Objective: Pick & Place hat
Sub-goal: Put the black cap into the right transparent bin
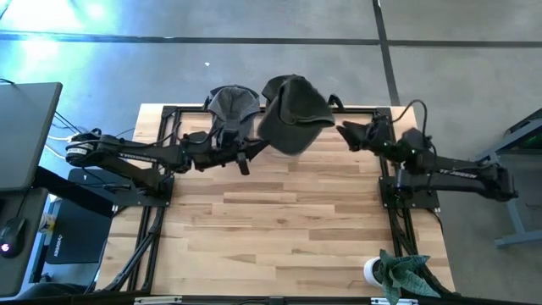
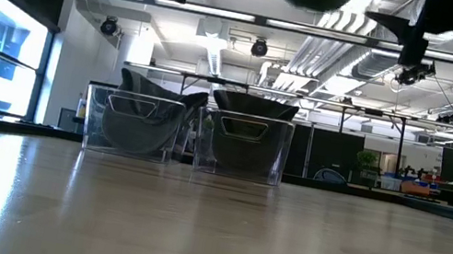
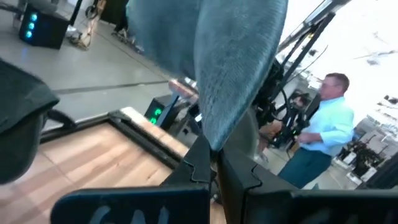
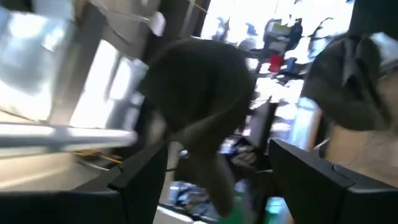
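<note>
Soft, light hat (image 1: pixel 292 114) droops from the clenched left hand (image 1: pixel 254 152), twelve o'clock over the worktop (image 1: pixel 279 229); brim grips best. Right hand (image 1: pixel 351 134) released.

Left end effector (image 3: pixel 214 168) clamped, right end effector (image 4: pixel 217 168) spread.

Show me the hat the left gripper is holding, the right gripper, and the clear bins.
Held hat (image 1: pixel 292 114), high view, on its dark crown.
Right gripper (image 1: pixel 345 133), high view, between its fingertips.
Clear bins (image 2: pixel 241 153), low view, front wall of the right-hand bin.
</note>
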Robot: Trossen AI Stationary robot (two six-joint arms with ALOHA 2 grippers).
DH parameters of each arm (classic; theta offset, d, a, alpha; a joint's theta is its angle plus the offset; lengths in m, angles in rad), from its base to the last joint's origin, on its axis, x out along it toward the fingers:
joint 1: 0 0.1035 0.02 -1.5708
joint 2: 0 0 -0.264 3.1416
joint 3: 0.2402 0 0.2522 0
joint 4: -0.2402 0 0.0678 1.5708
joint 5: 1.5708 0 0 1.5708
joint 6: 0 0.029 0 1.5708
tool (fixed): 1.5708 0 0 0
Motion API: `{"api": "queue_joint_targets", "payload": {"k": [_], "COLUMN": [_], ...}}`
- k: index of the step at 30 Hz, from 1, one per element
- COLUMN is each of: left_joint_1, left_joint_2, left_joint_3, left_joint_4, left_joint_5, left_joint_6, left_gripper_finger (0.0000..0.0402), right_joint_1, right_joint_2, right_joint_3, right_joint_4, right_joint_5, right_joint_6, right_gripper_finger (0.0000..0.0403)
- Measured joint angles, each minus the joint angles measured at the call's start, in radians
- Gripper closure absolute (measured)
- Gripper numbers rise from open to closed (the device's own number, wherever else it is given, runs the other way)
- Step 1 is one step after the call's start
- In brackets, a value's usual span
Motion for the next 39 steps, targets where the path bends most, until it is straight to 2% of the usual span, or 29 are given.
{"api": "queue_joint_targets", "payload": {"k": [9,17,23,28,36,39], "left_joint_1": [0.0,0.0,0.0,0.0,0.0,0.0], "left_joint_2": [-0.001,-0.001,-0.001,-0.001,-0.001,-0.001], "left_joint_3": [0.003,0.003,0.003,0.003,0.003,0.003], "left_joint_4": [0.001,-0.001,0.006,0.007,0.007,-0.003], "left_joint_5": [0.011,0.063,0.089,0.091,0.087,0.084], "left_joint_6": [0.004,-0.004,-0.004,-0.004,-0.004,-0.007], "left_gripper_finger": [0.0401,0.0401,0.0401,0.0401,0.0401,0.0399], "right_joint_1": [-0.115,-0.254,-0.289,-0.292,-0.292,-0.291], "right_joint_2": [0.176,0.375,0.55,0.656,0.739,0.764], "right_joint_3": [0.349,0.646,0.873,1.014,1.16,1.214], "right_joint_4": [-0.449,-0.712,-0.955,-1.092,-1.187,-1.209], "right_joint_5": [-0.129,-0.402,-0.467,-0.495,-0.521,-0.518], "right_joint_6": [-0.278,-0.602,-0.851,-0.966,-1.05,-1.055], "right_gripper_finger": [0.0128,0.0128,0.0136,0.0202,0.0384,0.0388]}}
